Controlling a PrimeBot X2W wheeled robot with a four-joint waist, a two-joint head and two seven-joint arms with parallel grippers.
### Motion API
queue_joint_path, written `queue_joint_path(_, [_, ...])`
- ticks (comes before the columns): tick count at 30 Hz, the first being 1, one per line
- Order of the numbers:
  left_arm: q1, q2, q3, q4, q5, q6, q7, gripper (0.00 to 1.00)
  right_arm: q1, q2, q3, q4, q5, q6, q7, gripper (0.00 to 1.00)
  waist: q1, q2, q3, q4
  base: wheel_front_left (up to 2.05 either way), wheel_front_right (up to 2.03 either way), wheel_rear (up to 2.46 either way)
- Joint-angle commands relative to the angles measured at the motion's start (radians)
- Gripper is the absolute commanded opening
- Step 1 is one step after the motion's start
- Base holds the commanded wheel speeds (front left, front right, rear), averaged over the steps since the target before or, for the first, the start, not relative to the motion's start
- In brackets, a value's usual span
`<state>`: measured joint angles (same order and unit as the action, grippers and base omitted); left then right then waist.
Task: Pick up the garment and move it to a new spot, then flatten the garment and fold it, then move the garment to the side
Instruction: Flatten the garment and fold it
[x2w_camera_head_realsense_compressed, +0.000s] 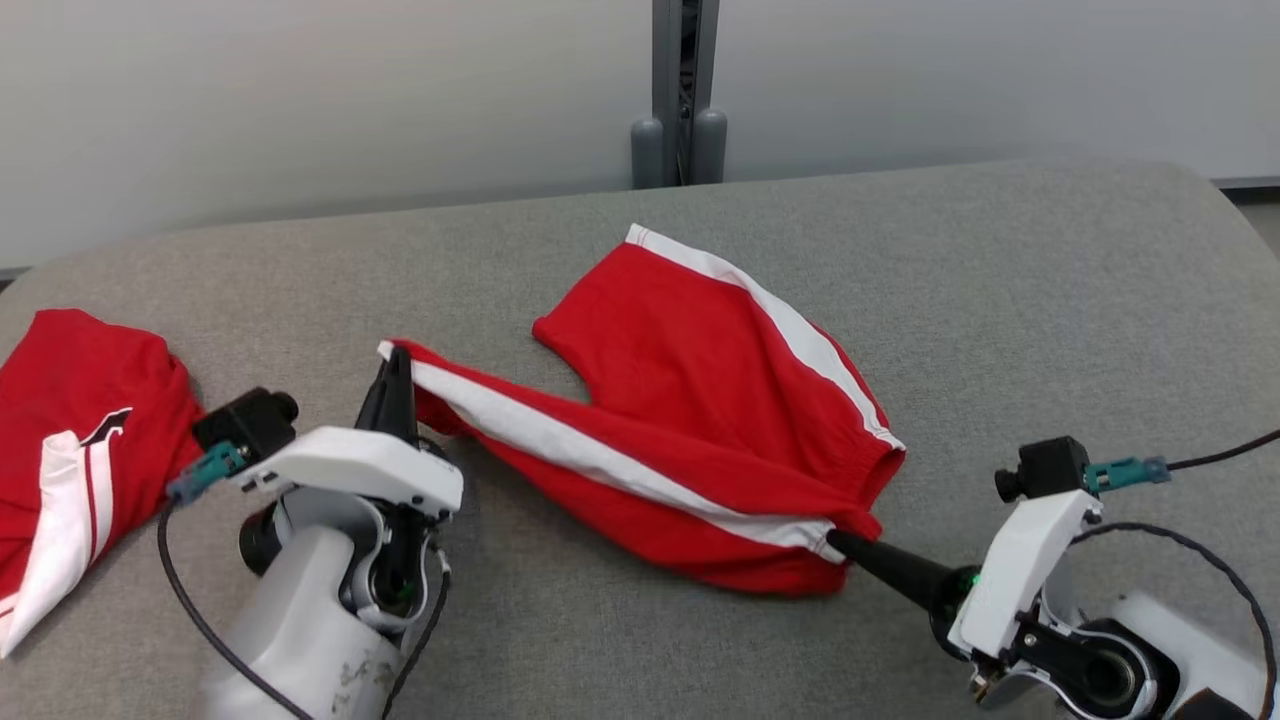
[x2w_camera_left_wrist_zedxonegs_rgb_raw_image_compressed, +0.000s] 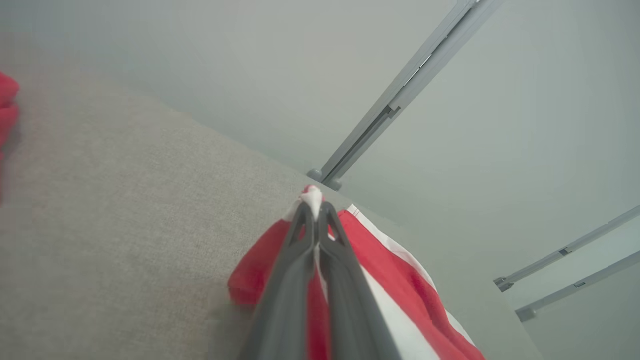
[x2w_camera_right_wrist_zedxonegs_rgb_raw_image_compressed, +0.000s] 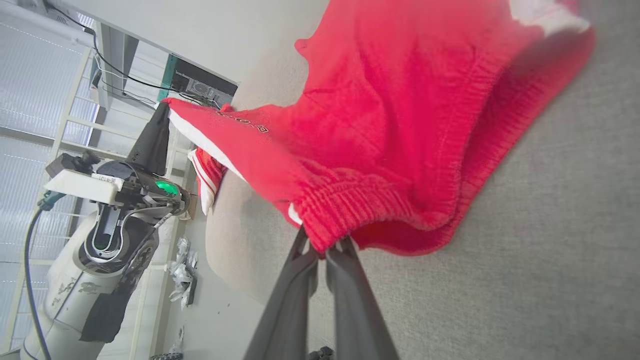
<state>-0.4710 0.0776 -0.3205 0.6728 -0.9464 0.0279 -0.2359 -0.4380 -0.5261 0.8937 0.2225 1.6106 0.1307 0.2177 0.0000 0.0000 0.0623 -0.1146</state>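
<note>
Centrally on the grey fabric-covered table (x2w_camera_head_realsense_compressed: 1000, 300): red shorts (x2w_camera_head_realsense_compressed: 690, 400) with white side stripes, held at two corners. Left gripper (x2w_camera_head_realsense_compressed: 397, 354) pinched shut on a leg-hem corner; right gripper (x2w_camera_head_realsense_compressed: 834, 539) clamped on the elastic waistband corner. Far left, well apart, a second red-and-white garment (x2w_camera_head_realsense_compressed: 70, 440).

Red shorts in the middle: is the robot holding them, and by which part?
Yes. The left gripper pinches the red shorts at a leg's hem corner; the right gripper pinches the elastic waistband.
</note>
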Motion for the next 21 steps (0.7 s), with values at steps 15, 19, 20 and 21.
queue_joint_path(15, [-0.384,-0.015,-0.022,0.166,0.019,0.020,0.020,0.00,-0.169,0.088,-0.094,0.012,-0.031,0.000,-0.052,0.00,0.0000,0.0000,0.218,-0.151,0.00,0.00,0.00])
queue_joint_path(19, [-0.462,-0.019,-0.033,0.245,0.031,0.013,0.009,0.00,-0.187,0.112,-0.112,0.029,-0.025,0.000,-0.068,0.00,0.0000,0.0000,0.257,-0.182,0.00,0.00,0.00])
queue_joint_path(20, [-0.477,-0.019,-0.036,0.266,0.033,0.010,0.006,0.00,-0.190,0.118,-0.117,0.034,-0.023,0.000,-0.073,0.00,0.0000,0.0000,0.265,-0.189,0.00,0.00,0.00])
queue_joint_path(21, [-0.493,-0.020,-0.039,0.284,0.035,0.007,0.006,0.00,-0.193,0.123,-0.123,0.037,-0.022,0.000,-0.077,0.00,0.0000,0.0000,0.274,-0.195,0.00,0.00,0.00])
